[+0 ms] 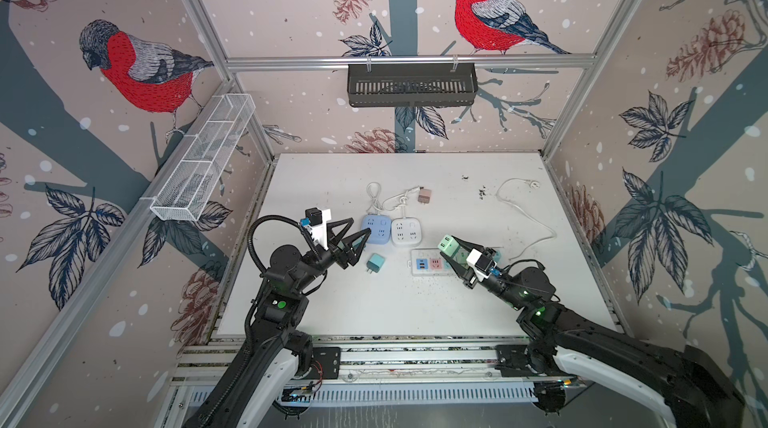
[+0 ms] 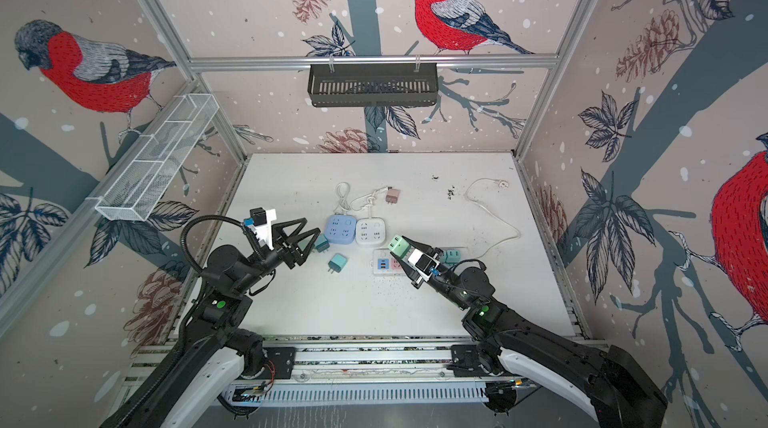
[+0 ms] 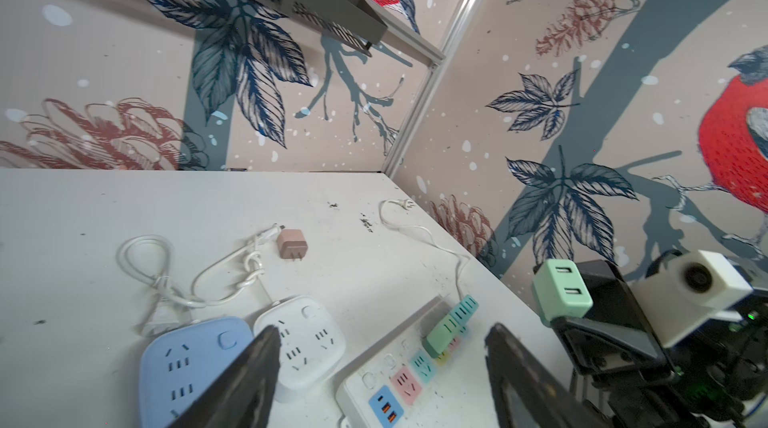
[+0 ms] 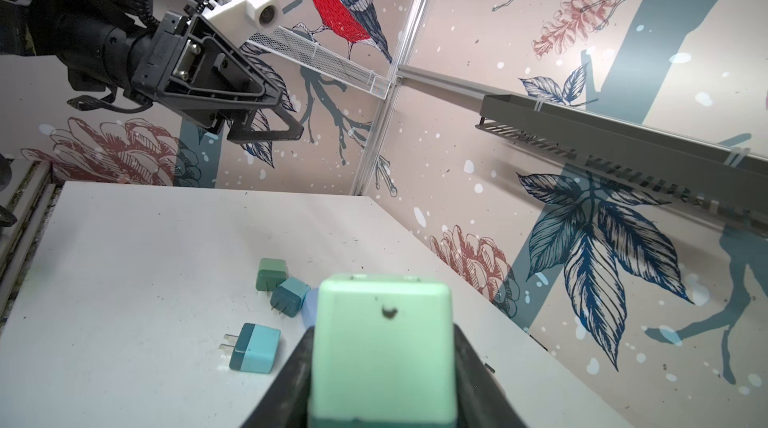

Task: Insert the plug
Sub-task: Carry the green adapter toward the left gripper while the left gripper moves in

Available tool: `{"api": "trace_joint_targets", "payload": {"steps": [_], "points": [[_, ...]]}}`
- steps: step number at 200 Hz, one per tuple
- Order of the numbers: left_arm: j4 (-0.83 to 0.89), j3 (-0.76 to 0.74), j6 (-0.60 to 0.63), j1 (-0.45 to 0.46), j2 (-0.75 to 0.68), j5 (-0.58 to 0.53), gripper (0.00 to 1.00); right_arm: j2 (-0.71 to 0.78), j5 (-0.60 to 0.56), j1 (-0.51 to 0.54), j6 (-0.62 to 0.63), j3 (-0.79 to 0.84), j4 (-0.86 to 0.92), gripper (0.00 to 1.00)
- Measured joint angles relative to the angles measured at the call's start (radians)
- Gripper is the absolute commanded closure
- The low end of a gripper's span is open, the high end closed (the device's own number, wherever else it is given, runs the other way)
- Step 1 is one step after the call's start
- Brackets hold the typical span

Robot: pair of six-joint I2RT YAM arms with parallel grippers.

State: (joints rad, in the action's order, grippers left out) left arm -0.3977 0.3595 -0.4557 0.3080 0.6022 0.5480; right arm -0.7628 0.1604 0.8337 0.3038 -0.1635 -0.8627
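Plug (image 4: 382,347) (mint green) clamped in right gripper (image 1: 454,251) above the strip (image 1: 428,264). Left gripper (image 1: 360,225), wide and empty, left of it.

I get bright, even overhead light; shadows on the white table (image 1: 415,313) are faint. Edges show wide-angle stretch. The mint charger (image 4: 382,347) looks soft in my right wrist view.

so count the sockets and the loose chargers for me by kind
loose chargers: 5 (mint charger in the right gripper, light blue, dark teal, green, pink-brown)
cube sockets: 2 (blue, white)
long power strip: 1
total: 8
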Motion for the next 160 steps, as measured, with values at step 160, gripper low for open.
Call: {"api": "trace_joint_targets", "payload": {"steps": [160], "points": [[0.067,0.152,0.163,0.518,0.249,-0.149,0.30,-0.010,-0.065,0.163,0.249,0.067,-0.008,0.79]]}}
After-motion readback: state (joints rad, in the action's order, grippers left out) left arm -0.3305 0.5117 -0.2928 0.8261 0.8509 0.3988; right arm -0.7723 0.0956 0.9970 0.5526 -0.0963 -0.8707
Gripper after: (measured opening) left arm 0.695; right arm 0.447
